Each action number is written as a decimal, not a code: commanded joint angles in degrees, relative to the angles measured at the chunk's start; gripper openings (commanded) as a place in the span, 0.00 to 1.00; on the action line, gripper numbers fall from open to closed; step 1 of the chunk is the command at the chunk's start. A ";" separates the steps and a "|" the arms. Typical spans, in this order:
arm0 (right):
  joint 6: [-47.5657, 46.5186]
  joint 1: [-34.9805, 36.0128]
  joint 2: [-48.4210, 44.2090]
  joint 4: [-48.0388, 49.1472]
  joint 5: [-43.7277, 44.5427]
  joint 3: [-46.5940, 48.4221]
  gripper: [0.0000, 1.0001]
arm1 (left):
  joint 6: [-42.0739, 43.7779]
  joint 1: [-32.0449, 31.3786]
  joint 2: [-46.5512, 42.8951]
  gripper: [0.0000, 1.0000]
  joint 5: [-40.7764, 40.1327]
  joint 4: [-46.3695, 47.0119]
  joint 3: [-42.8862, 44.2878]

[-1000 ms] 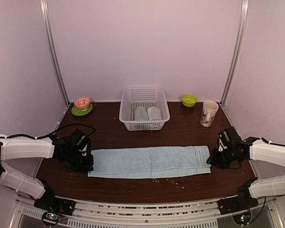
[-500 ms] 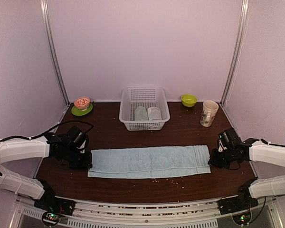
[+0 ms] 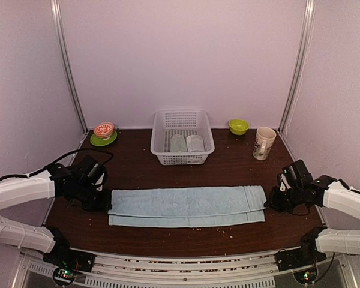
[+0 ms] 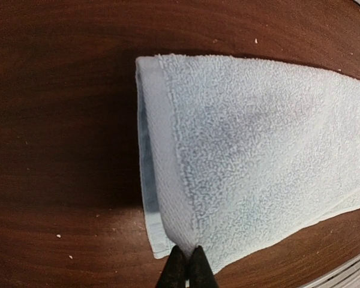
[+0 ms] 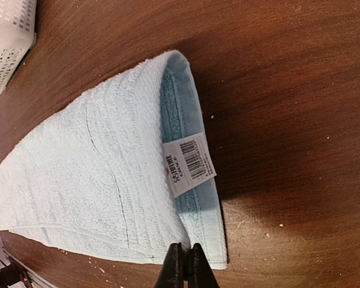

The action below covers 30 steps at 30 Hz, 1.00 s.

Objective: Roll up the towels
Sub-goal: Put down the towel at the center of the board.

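I have the light blue towel (image 3: 186,206) stretched from 9 to 3 o'clock across the near half of the table (image 3: 138,171), doubled over lengthwise. The upper layer stops short of the near edge, so a strip of the lower layer shows along 6 o'clock. The left gripper (image 3: 103,201) is clamped on the 9 o'clock end and the right gripper (image 3: 271,201) on the 3 o'clock end. In both wrist views the fingertips are pinched tight on a corner of the upper layer, with the two layers gaping a little beside them. A barcode label (image 5: 189,165) shows at the right end.

I judge this to be the narrowing fold, not yet set down. Next I need both arms to carry their corners toward 6 o'clock together, keep the cloth taut, lay edge on edge and let go – then roll from one end. The pale green towel (image 3: 178,143) and greyish-white towel (image 3: 195,143) sit in the basket (image 3: 181,159) at 12 o'clock.
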 commanded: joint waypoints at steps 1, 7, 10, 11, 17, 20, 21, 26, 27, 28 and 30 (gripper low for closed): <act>0.11 0.33 -2.89 -2.51 -1.38 1.28 0.00 | 1.46 -0.01 -1.42 0.00 -2.70 -2.46 2.48; -1.04 0.34 -1.65 -1.85 -8.24 0.71 0.00 | 1.89 0.19 -1.43 0.00 -2.70 -2.69 2.68; -2.59 0.43 -0.08 -1.01 -12.40 -1.10 0.00 | 2.14 0.48 -1.53 0.00 -2.55 -2.82 2.41; -3.12 0.58 0.27 -0.88 -13.56 -1.65 0.00 | 2.18 0.51 -1.58 0.00 -2.51 -2.90 2.39; -7.07 1.29 0.47 -5.95 -13.16 -2.10 0.00 | 2.58 0.94 -1.01 0.00 -2.52 -2.95 2.05; -7.27 1.69 0.19 -7.40 -12.69 -2.67 0.00 | 2.78 1.16 -0.68 0.00 -2.67 -3.01 1.65; -6.98 1.78 0.03 -7.67 -12.41 -2.59 0.00 | 2.84 1.28 -0.66 0.00 -2.80 -3.15 1.54; -3.98 1.01 -4.76 -10.34 -7.81 -1.06 0.00 | 3.60 3.29 -2.69 0.00 -4.06 -5.10 1.42; -3.40 0.47 -5.99 -9.97 -7.19 -0.75 0.00 | 3.85 4.03 -3.53 0.00 -3.97 -5.03 1.18; -3.00 -0.04 -6.74 -9.50 -6.84 -0.43 0.00 | 4.07 4.72 -4.23 0.00 -3.52 -4.50 0.90; -2.97 -1.03 -6.18 -8.52 -6.53 0.30 0.00 | 4.57 6.03 -4.59 0.00 -1.83 -3.06 0.91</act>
